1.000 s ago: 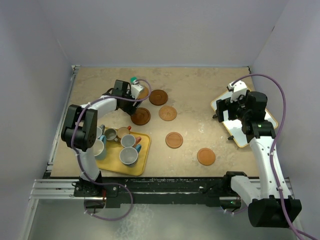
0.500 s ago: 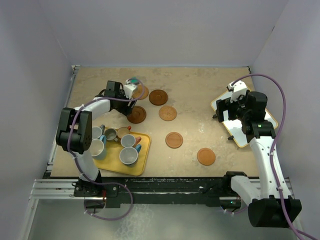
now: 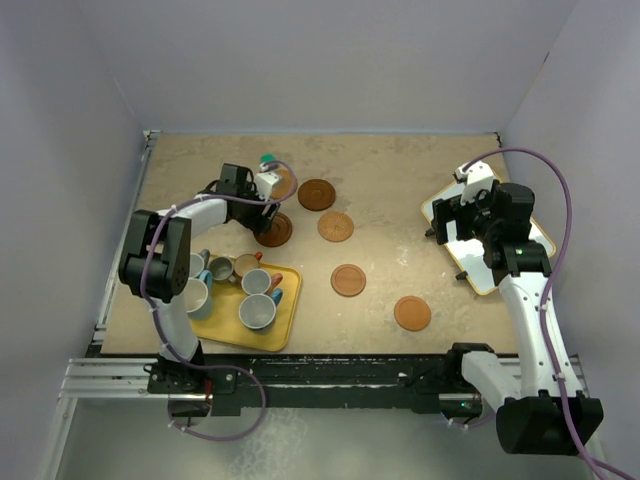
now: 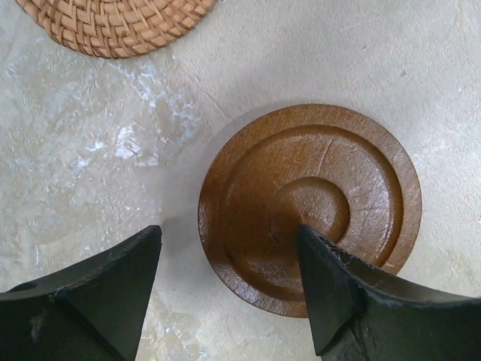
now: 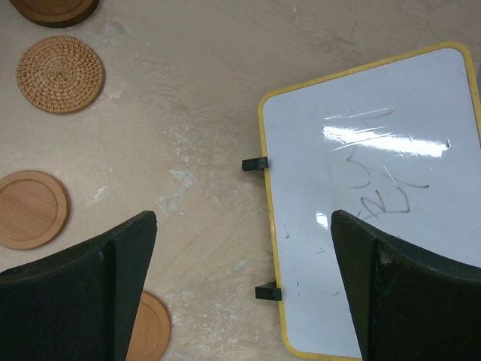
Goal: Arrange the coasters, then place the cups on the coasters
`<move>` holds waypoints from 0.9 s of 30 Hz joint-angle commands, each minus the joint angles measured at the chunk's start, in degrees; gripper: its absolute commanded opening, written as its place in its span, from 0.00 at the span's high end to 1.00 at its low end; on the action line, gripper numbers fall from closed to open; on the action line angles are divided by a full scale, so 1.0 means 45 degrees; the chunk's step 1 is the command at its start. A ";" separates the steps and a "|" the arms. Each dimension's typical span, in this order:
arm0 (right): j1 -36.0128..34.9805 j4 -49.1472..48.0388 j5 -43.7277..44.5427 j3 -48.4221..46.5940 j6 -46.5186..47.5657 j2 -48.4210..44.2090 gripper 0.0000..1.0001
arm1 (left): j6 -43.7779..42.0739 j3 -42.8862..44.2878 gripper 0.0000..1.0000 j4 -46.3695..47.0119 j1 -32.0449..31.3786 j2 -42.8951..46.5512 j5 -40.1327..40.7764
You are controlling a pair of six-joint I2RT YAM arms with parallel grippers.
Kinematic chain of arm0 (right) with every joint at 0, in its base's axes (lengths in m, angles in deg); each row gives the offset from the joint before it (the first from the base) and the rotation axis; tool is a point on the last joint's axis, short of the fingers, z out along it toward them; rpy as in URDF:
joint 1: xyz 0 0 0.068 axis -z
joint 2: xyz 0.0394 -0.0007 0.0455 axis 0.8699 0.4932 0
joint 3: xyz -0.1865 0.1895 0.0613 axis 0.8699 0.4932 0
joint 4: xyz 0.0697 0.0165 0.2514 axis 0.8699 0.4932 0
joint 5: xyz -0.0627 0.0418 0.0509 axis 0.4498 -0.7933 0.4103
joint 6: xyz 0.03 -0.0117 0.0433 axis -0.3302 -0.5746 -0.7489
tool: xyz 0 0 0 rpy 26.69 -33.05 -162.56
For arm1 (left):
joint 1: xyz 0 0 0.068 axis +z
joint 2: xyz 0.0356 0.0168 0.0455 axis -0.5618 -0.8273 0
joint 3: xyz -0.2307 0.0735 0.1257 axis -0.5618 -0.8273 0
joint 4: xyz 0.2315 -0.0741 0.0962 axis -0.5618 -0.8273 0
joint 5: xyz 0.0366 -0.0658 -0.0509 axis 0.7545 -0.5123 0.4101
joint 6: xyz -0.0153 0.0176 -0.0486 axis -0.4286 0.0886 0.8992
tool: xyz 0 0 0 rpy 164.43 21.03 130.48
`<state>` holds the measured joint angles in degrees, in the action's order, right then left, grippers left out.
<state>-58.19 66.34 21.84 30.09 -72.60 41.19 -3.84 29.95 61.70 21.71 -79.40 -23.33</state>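
A: Where is the left gripper (image 4: 228, 233)?

B: Low over the dark coaster (image 4: 310, 207), jaws well apart and gripping nothing. One finger (image 4: 353, 301) overlaps the disc's near part. The other is over bare table (image 4: 90, 150) beside the rim, with a gap showing between it and the rim.

A: What crowds it?

B: A woven coaster (image 4: 113, 22) lies just beyond, apart from the dark one. From above, another dark disc (image 3: 317, 194) and a second woven coaster (image 3: 336, 226) lie near on the right. Two plain orange discs (image 3: 348, 279) lie closer to the arm bases, well apart from each other.

A: And the cups?

B: The cups (image 3: 258, 312) are bunched on the yellow tray (image 3: 290, 335) at the near left. The tray's far edge is near the dark coaster.

A: The other side?

B: The right gripper (image 5: 244, 218) hangs empty, jaws spread fully, above the left edge of the yellow-rimmed whiteboard (image 5: 376, 150), where two black clips (image 5: 255, 163) stick out. A broad strip of bare table runs between that edge and the coasters. The board's far side lies close to the table's right edge.
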 commanded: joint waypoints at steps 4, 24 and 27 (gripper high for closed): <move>-0.0013 -0.0092 0.0043 -0.0414 0.0188 0.0032 0.00 | -0.0246 0.0931 0.34 0.0003 -0.0059 -0.0463 0.1203; 0.0005 -0.0121 0.0378 -0.0375 0.0301 0.0219 0.00 | 0.1352 0.4859 0.41 0.0118 0.0974 -0.3947 0.3050; 0.0005 -0.0131 0.0378 -0.0375 0.0310 0.0189 0.00 | 0.1529 0.5182 0.40 0.0111 0.0974 -0.4159 0.3106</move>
<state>-58.19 66.65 23.22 30.09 -72.01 42.55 1.50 51.26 63.08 25.88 -95.03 -12.14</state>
